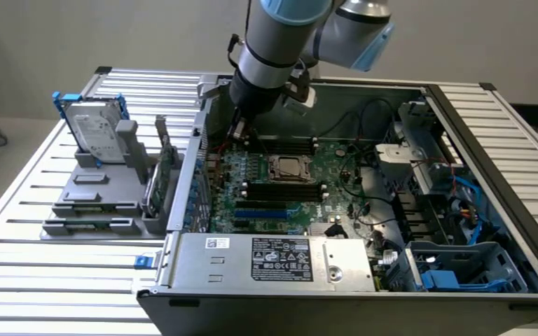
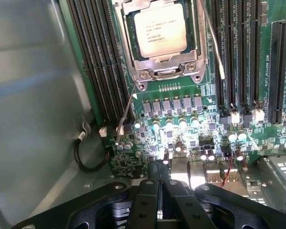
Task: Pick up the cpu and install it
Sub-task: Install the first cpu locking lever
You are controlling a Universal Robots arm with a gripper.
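Note:
The cpu [image 2: 160, 31], a small square chip with a pale silvery top, lies in the metal-framed socket [image 2: 148, 72] of the green board. In the exterior view the cpu [image 1: 288, 166] sits mid-board inside the open computer case. My gripper [image 2: 158, 172] is shut, its dark fingers pressed together with nothing between them. It hovers over the board's edge, apart from the cpu, beyond a row of grey components. In the exterior view my gripper [image 1: 236, 134] hangs just inside the case wall, towards the exterior view's left of the socket.
Black memory slots [image 2: 97, 62] flank the socket, and two thin wire levers [image 2: 127, 107] stand beside it. A grey case wall [image 2: 33, 95] is close by. A hard drive [image 1: 94, 128] stands in a grey fixture outside the case. A power supply [image 1: 279, 260] fills the case front.

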